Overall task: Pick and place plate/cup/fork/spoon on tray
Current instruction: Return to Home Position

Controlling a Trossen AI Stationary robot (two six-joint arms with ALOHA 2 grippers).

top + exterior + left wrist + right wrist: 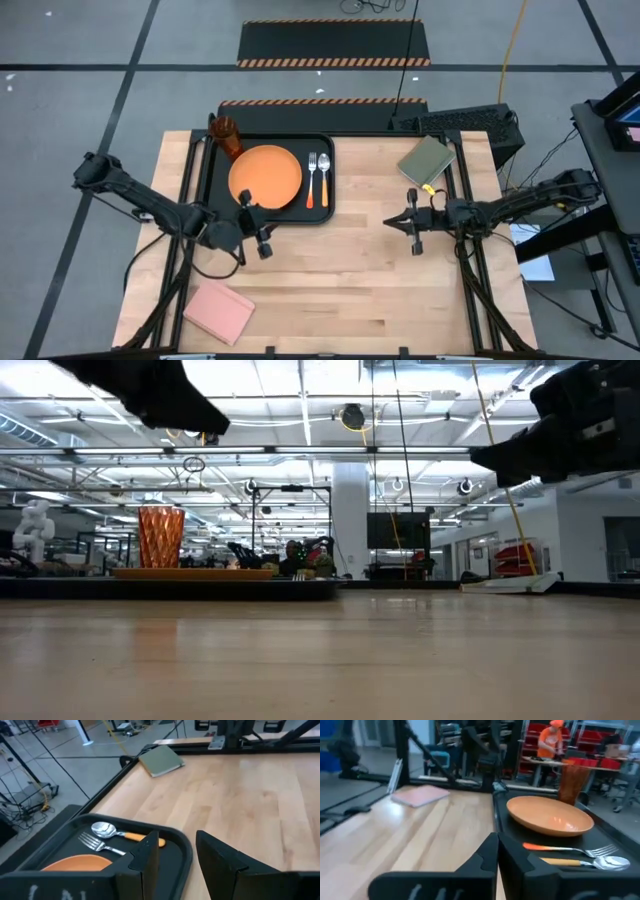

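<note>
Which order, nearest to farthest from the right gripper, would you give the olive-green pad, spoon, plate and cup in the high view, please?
Measured from the right gripper:
1. The olive-green pad, just beyond it near the table's far right edge.
2. The spoon, on the right side of the tray.
3. The plate, in the tray's middle.
4. The cup, in the tray's far left corner.
</note>
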